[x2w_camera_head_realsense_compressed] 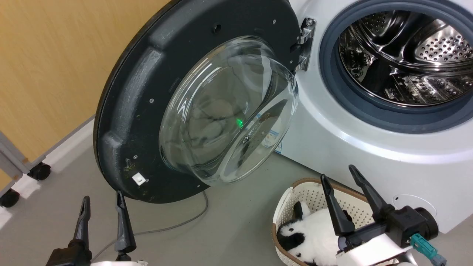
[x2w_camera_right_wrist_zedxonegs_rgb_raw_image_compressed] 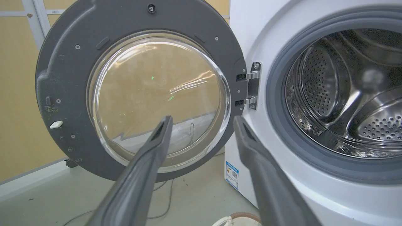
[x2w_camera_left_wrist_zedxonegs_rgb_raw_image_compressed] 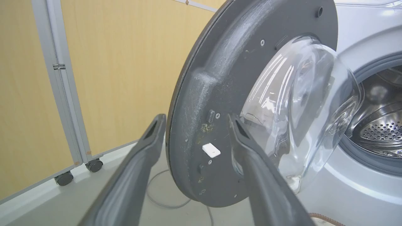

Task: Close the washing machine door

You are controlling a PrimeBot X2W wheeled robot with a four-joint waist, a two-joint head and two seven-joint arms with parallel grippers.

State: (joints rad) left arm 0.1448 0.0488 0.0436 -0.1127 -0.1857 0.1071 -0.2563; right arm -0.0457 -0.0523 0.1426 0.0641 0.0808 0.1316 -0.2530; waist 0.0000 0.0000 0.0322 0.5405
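Observation:
The washing machine door [x2w_camera_head_realsense_compressed: 140, 103] is a black disc with a bulging glass bowl [x2w_camera_head_realsense_compressed: 229, 111]; it stands swung wide open on its metal hinge [x2w_camera_head_realsense_compressed: 306, 40]. The white washing machine [x2w_camera_head_realsense_compressed: 332, 144] shows its grey gasket and steel drum [x2w_camera_head_realsense_compressed: 406, 55]. My left gripper [x2w_camera_head_realsense_compressed: 103, 203] is open at the lower left, just below the door's outer rim. In the left wrist view its fingertips [x2w_camera_left_wrist_zedxonegs_rgb_raw_image_compressed: 157, 121] straddle the door's edge [x2w_camera_left_wrist_zedxonegs_rgb_raw_image_compressed: 194, 125] without touching. My right gripper [x2w_camera_head_realsense_compressed: 338, 177] is open above a basket. In the right wrist view the door [x2w_camera_right_wrist_zedxonegs_rgb_raw_image_compressed: 62, 62] and the drum [x2w_camera_right_wrist_zedxonegs_rgb_raw_image_compressed: 345, 94] face it, with that gripper [x2w_camera_right_wrist_zedxonegs_rgb_raw_image_compressed: 202, 121] empty.
A white laundry basket [x2w_camera_head_realsense_compressed: 292, 195] holding a black-and-white plush toy [x2w_camera_head_realsense_compressed: 310, 232] sits on the floor before the machine. A grey cable [x2w_camera_head_realsense_compressed: 177, 225] runs across the floor. A yellow partition [x2w_camera_head_realsense_compressed: 55, 66] on castors [x2w_camera_head_realsense_compressed: 38, 171] stands to the left.

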